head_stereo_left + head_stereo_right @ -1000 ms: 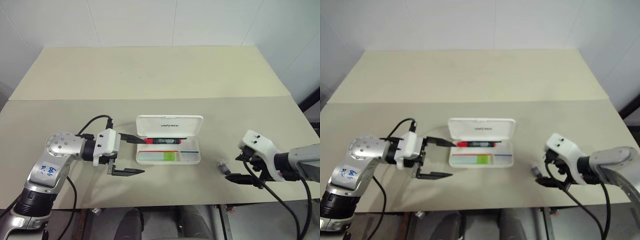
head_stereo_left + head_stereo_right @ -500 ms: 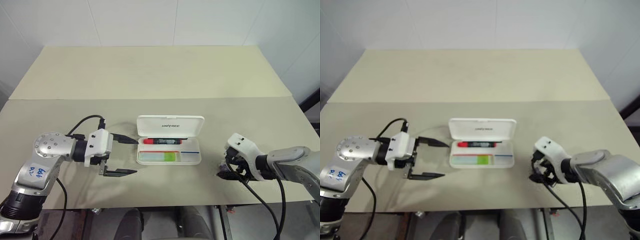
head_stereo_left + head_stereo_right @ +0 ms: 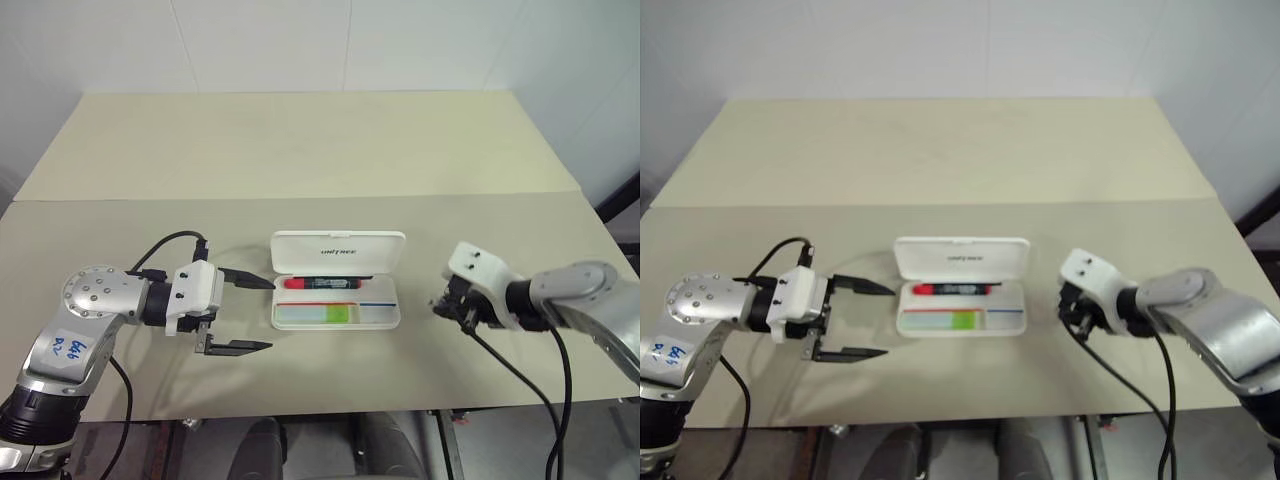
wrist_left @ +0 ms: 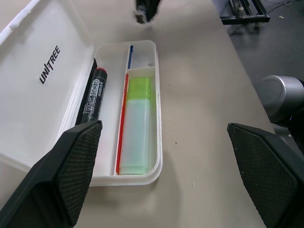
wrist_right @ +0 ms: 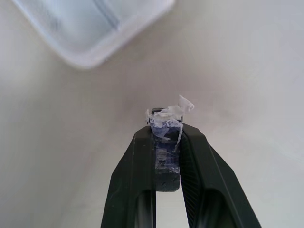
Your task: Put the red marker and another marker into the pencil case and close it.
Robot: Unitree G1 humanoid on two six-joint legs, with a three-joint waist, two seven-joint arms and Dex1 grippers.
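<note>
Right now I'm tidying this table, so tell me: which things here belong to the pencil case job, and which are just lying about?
Job:
- pencil case, open
- red marker, in the case's back compartment
- green-ended clear block, in its front compartment
- left gripper, open beside the case
- small dark block with torn tape, pinched in the right gripper

Not the job:
- table

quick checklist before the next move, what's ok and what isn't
1. red marker in the pencil case: ok, lying in the compartment next to the lid.
2. green-ended clear block in the case: ok, in the front compartment.
3. Lid shut: not ok, it stands open.
4. left gripper free to act: ok, open, beside the case's left end.
5. right gripper free: not ok, shut on a small dark block with torn white tape.
6. Lid's path clear: ok.
</note>
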